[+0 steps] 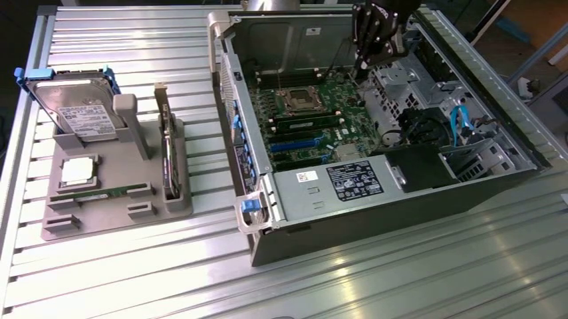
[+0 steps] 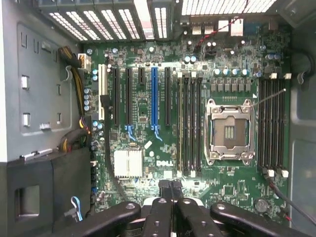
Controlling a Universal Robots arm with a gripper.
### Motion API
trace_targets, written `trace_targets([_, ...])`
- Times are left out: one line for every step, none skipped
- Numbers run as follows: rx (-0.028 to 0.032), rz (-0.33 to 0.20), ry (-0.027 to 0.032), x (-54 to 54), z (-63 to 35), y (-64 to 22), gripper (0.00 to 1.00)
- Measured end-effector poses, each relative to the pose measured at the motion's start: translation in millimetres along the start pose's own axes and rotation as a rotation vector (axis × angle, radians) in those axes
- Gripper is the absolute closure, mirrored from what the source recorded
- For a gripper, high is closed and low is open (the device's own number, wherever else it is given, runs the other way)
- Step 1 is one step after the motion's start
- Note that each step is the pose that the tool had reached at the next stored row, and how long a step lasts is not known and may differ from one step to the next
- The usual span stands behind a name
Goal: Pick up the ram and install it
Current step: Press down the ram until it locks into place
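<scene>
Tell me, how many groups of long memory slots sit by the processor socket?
2. One group lies on one side of the socket, the other group on its opposite side. None seems hidden.

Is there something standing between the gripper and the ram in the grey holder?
Yes. The gripper hangs shut over the open computer case, while the ram lies in the grey holder at the exterior view's left. The case's side wall and the upright expansion card stand between them. Nothing covers the ram from above.

Thin green ram (image 1: pixel 100 193), lying lengthwise in grey holder slot
</scene>
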State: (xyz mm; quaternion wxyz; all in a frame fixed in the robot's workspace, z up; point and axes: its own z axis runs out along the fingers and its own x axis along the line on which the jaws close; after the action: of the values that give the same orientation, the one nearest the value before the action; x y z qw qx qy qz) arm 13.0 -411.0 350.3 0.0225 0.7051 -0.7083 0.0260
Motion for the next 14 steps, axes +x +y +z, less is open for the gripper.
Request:
trace_targets([0.0, 0.0, 0.0001, 0.0, 0.0, -0.4, 0.89])
trace_targets([-0.0001, 0.0, 0.0002, 0.0, -0.1, -0.5, 0.89])
trace_targets([-0.0001, 0.0, 0.0002, 0.0, -0.1, -0.4, 0.89])
trace_targets([-0.0001, 0.0, -0.0003, 0.1, 0.2, -0.4, 0.89])
trace_targets([0.0, 0.0, -0.0017, 0.0, 1.4, -0.5, 0.89])
trace_targets([0.0, 0.0, -0.0024, -0.1, 2.9, -0.5, 0.89])
trace_targets([-0.0001, 0.0, -0.0025, -0.3, 4.6, -0.5, 0.89])
trace_targets([-0.0001, 0.0, -0.0027, -0.5, 7.4, -0.5, 0.89])
trace_targets([-0.0001, 0.0, -0.0026, -0.7, 11.0, -0.5, 0.89])
trace_targets([-0.0001, 0.0, -0.0027, -0.8, 12.4, -0.6, 0.89])
trace_targets([-0.0001, 0.0, -0.0026, -0.9, 13.8, -0.6, 0.89])
trace_targets([-0.0001, 0.0, -0.0027, -1.0, 15.7, -0.6, 0.89])
trace_targets([-0.0001, 0.0, -0.0027, -1.1, 17.3, -0.7, 0.89])
trace_targets([0.0, 0.0, -0.0027, -1.3, 18.9, -0.9, 0.89])
